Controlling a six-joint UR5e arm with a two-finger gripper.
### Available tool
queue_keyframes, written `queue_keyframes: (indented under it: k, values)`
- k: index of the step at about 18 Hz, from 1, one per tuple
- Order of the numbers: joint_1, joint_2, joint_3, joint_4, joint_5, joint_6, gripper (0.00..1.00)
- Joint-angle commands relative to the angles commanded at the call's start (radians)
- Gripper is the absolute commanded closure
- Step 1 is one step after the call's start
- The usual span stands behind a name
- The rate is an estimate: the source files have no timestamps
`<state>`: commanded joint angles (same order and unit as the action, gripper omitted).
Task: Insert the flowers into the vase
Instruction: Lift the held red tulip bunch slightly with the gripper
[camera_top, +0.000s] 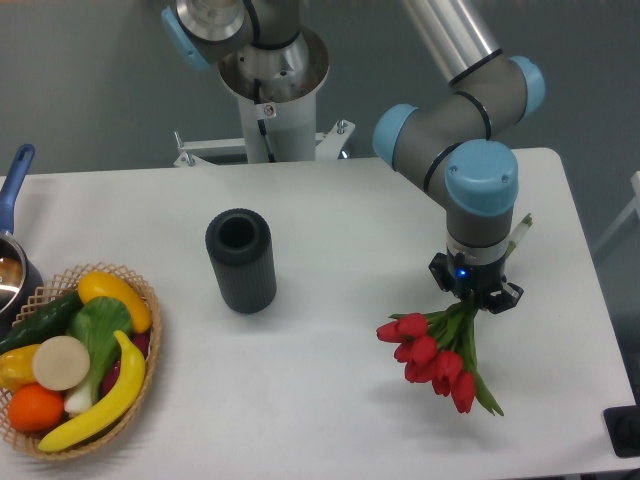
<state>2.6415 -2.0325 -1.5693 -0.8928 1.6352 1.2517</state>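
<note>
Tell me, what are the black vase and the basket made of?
The vase looks like matte rubber or plastic: dark grey-black, ribbed down its sides, with no shine. I cannot tell which for sure. The basket looks like woven wicker or straw: tan, with a crisscross weave showing along its rim.

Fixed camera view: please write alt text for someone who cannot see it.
A robot gripper is closed on the stems of red tulips at the right of a white table. An upright dark ribbed vase stands empty mid-table, and a basket of produce sits far left.
</note>
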Motion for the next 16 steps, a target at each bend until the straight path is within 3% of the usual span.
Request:
queue_keyframes:
  k: [8, 12, 16]
  values:
    - [-0.021, 0.012, 0.028, 0.009, -0.09, -0.055, 1.0]
    - [-0.023, 0.063, 0.025, 0.032, -0.237, -0.136, 1.0]
    - [-0.012, 0.093, 0.022, 0.034, -0.506, -0.146, 1.0]
